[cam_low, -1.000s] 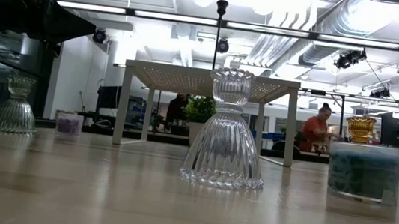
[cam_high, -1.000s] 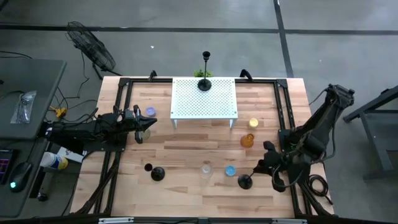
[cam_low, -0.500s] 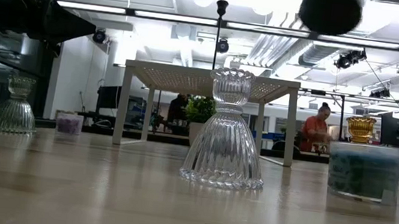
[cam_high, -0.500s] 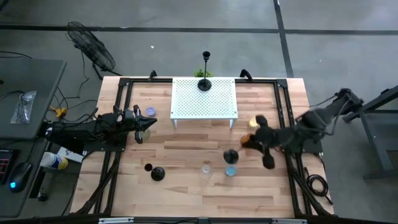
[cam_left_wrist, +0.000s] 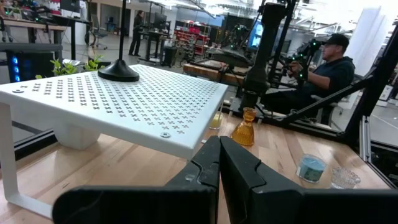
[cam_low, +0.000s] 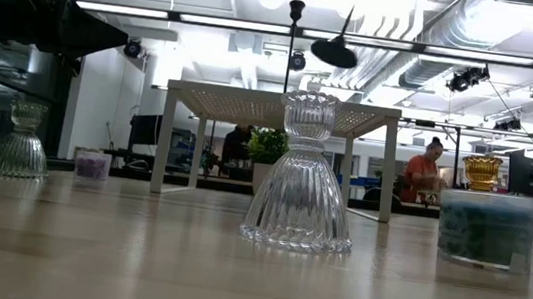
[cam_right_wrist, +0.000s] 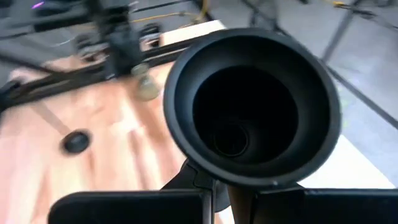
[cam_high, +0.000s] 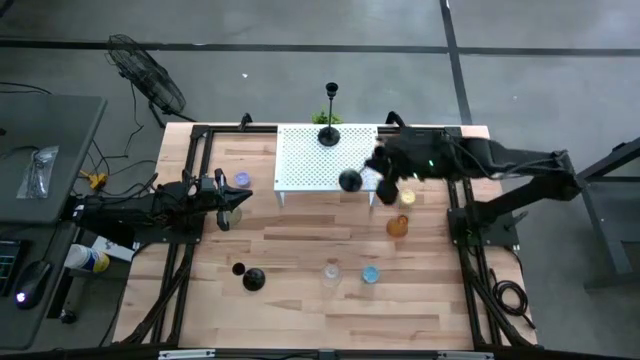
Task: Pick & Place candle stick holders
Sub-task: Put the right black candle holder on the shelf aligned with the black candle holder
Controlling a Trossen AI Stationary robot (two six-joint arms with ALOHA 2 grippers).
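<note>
My right gripper (cam_high: pixel 385 168) is shut on a black candlestick (cam_high: pixel 350 181) and hangs over the right near corner of the white perforated shelf (cam_high: pixel 310 165). The candlestick's round base (cam_low: pixel 335 52) floats above the shelf top. A second black candlestick (cam_high: pixel 329 137) stands by its base on the shelf's far edge. A third (cam_high: pixel 253 280) stands on the table near the left front. Small glass cups stand on the wood: purple (cam_high: pixel 242 179), clear (cam_high: pixel 331 271), blue (cam_high: pixel 371 273), orange (cam_high: pixel 398 225), yellow (cam_high: pixel 406 197). My left gripper (cam_high: pixel 228 200) waits shut at the table's left. My right gripper pinches the candlestick's thin stem (cam_right_wrist: pixel 214 182) between its two fingers, coming from the table's right and slanting down. The round base (cam_right_wrist: pixel 252 106) stands out beyond the fingertips. The candlestick is lifted clear and tilted, its base lower and toward the table's left.
The shelf stands on thin legs at the table's far middle, with a green plant (cam_low: pixel 269 145) behind it. A ribbed clear glass holder (cam_low: pixel 21 142) stands by my left gripper. Black frame rails (cam_high: pixel 455 180) run along the table's sides. A person (cam_left_wrist: pixel 326 62) sits beyond the right side.
My right gripper has lifted the candlestick off the table's near right part. It has carried it up, toward the far edge and leftward, until it hangs over the shelf's corner. The gripper has turned and tipped downward. The candlestick has gone from upright to slanted.
</note>
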